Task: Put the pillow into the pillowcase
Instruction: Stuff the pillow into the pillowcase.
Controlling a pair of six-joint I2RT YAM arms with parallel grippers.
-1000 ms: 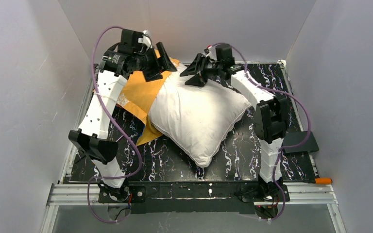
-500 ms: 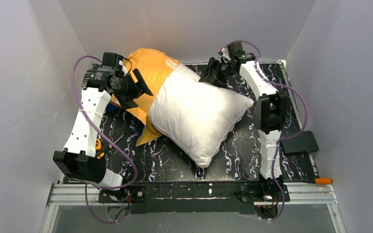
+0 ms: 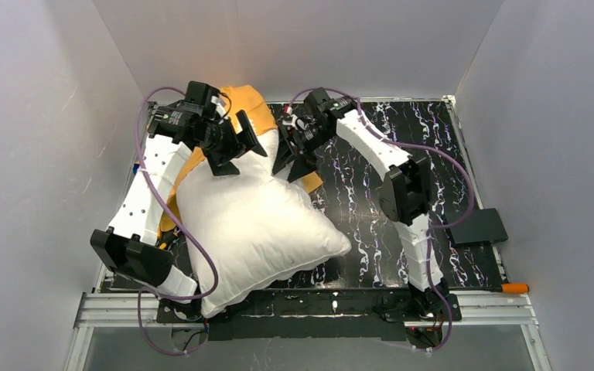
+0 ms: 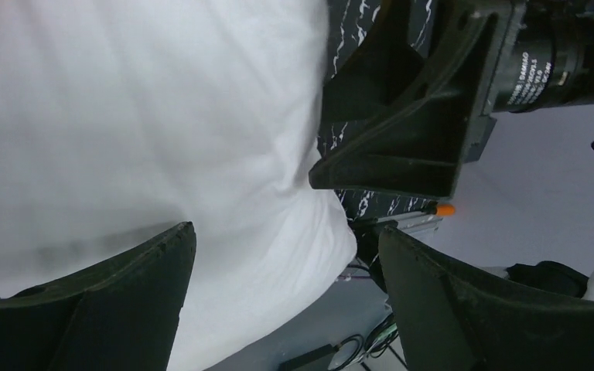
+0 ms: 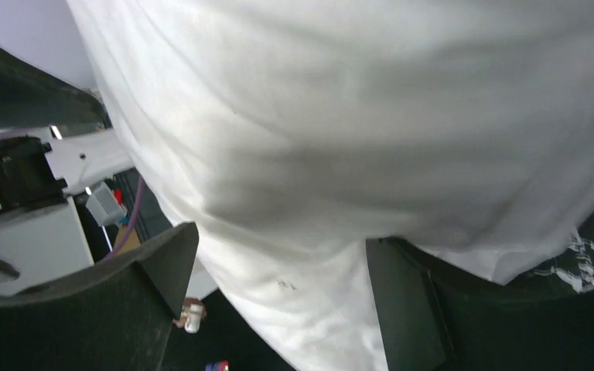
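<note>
The pillow point(image 3: 255, 232) lies at lower left of the top view, with its near corner over the edge of the table point(image 3: 371, 232). The orange pillowcase point(image 3: 247, 104) shows only at its upper end and along its left side. The left gripper point(image 3: 236, 151) and the right gripper point(image 3: 294, 164) are both spread and pinch nothing. Unheld, the pillow may slide off the table.

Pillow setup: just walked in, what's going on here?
Two arms are working on a white pillow and an orange-backed pillowcase. The orange fabric shows only at the pillow's far end and along its left side. Most of the pillow lies bare, reaching the near edge of the table. The left pincer and right pincer are both at the far end and spread wide, with pillow bulging between the right one's fingers.
</note>
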